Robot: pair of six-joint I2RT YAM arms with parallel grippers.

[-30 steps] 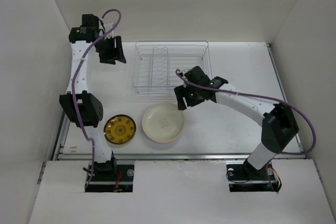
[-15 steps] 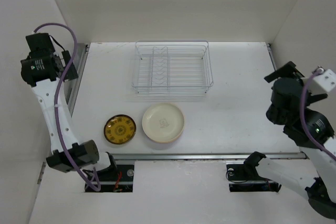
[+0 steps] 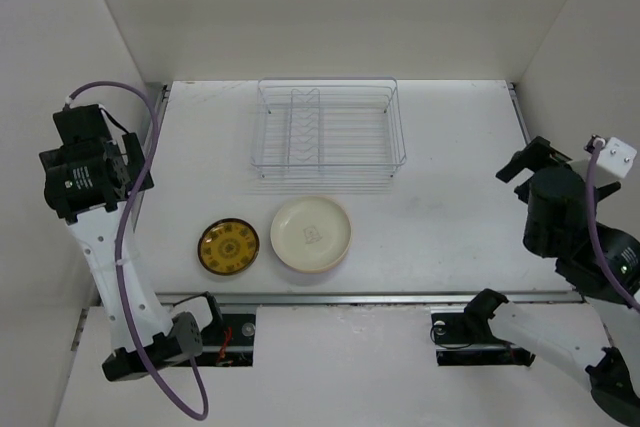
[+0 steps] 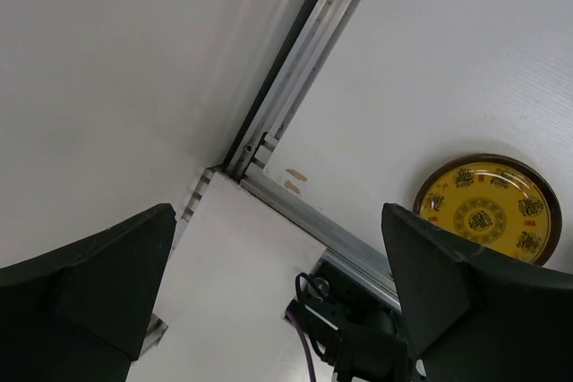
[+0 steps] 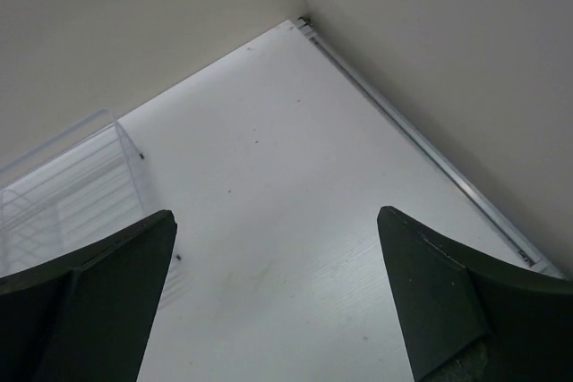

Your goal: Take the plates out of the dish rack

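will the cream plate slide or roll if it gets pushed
It lies flat on the table, so the cream plate would probably slide, not roll. Its smooth surface may be slippery. Its even round rim suggests it is stiff.

Top view: high up, behind both arm bases, looking down on the whole table (image 3: 450,147); far off, everything small.
Left wrist view: just behind the left gripper (image 4: 277,212), peeking between its wide-apart fingers, down at a table corner and wall; yellow plate (image 4: 488,212) by the right-side finger.
Right wrist view: just behind the right gripper (image 5: 275,214), peeking between wide-apart fingers at the far table corner; dish rack (image 5: 72,176) past the left-side finger.
Shared: yellow plate in top and left wrist views; dish rack in top and right wrist views.
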